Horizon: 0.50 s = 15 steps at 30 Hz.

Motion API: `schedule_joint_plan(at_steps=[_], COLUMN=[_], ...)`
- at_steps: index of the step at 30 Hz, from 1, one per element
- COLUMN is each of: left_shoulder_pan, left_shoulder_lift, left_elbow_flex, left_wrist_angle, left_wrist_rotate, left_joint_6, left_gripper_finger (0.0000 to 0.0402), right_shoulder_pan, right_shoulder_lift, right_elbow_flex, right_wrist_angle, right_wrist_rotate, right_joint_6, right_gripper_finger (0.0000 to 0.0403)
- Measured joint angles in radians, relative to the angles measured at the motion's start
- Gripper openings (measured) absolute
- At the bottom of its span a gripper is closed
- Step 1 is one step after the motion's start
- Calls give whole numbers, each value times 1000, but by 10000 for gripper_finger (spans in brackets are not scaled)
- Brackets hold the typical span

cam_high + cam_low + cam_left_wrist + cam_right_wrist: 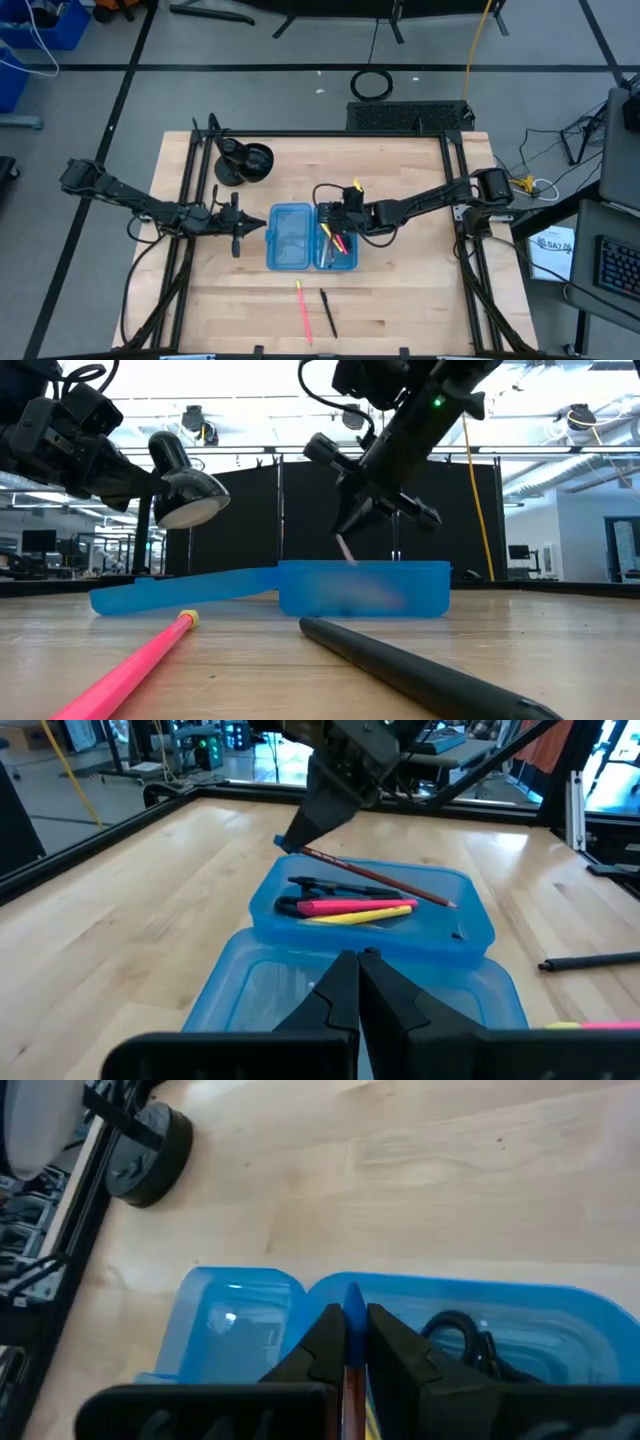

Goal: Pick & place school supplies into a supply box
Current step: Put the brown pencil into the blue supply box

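Note:
The translucent blue supply box (290, 238) lies open at the table's middle. Its right half (470, 935) holds black-handled scissors (325, 888), a pink pen (345, 906) and a yellow pen (360, 917). My right gripper (338, 215) hangs over that half, shut on a red-brown pencil (380, 875) with a blue end. My left gripper (250, 222) is shut and empty, just left of the box's lid half (270, 990). A pink pen (302, 310) and a black pen (328, 312) lie on the table near the front edge. My right gripper pinches the pencil between its two fingers just below its blue end (352, 1298). The fingers (335, 805) come from above, slanting in from the table's right. The pencil is tilted, its point (452, 904) down over the box's right half; whether the point touches, I cannot tell.
A black round stand (245, 162) sits at the far left of the table. A black frame (190, 200) runs along the table's sides. In the low view the pink pen (130, 665) and the black pen (420, 665) lie in front of the box (365, 590).

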Motion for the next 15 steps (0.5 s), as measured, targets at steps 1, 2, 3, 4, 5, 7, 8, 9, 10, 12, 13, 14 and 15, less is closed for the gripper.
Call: schedule_joint_plan(at_steps=[1,2,3,4,5,7,8,9,10,12,13,14,15], left_shoulder_pan=[0,0,0,0,0,0,0,0,0,0,0,0,0], left_shoulder_lift=[0,0,0,0,0,0,0,0,0,0,0,0,0], left_elbow_flex=[0,0,0,0,0,0,0,0,0,0,0,0,0], left_wrist_angle=[0,0,0,-1,0,-1,-1,-1,-1,-1,-1,-1,-2], left_wrist_rotate=[0,0,0,0,0,0,-1,0,-1,-1,-1,-1,-1], left_joint_6=[3,7,11,18,19,21,22,22,22,22,22,23,23], left_gripper_finger=[8,8,8,8,8,8,8,8,8,8,8,8,8], right_shoulder_pan=[-2,-7,-11,-13,-18,-26,-32,-36,-38,-42,-43,-44,-44], right_shoulder_lift=[0,0,-1,-1,-1,-1,-1,-1,-1,4,11,15,16], right_elbow_flex=[0,0,0,0,0,0,0,0,0,0,1,2,1], right_wrist_angle=[1,3,4,-1,-14,-45,-54,-64,-74,-80,-72,-75,-88], right_wrist_rotate=[-8,-15,-18,-19,-19,-25,-36,-43,-43,-42,-42,-44,-47], right_joint_6=[0,0,0,-4,-8,-9,-8,-8,-8,-8,-8,-8,-8], right_gripper_finger=[18,18,18,18,18,18,18,18,18,18,18,18,18])
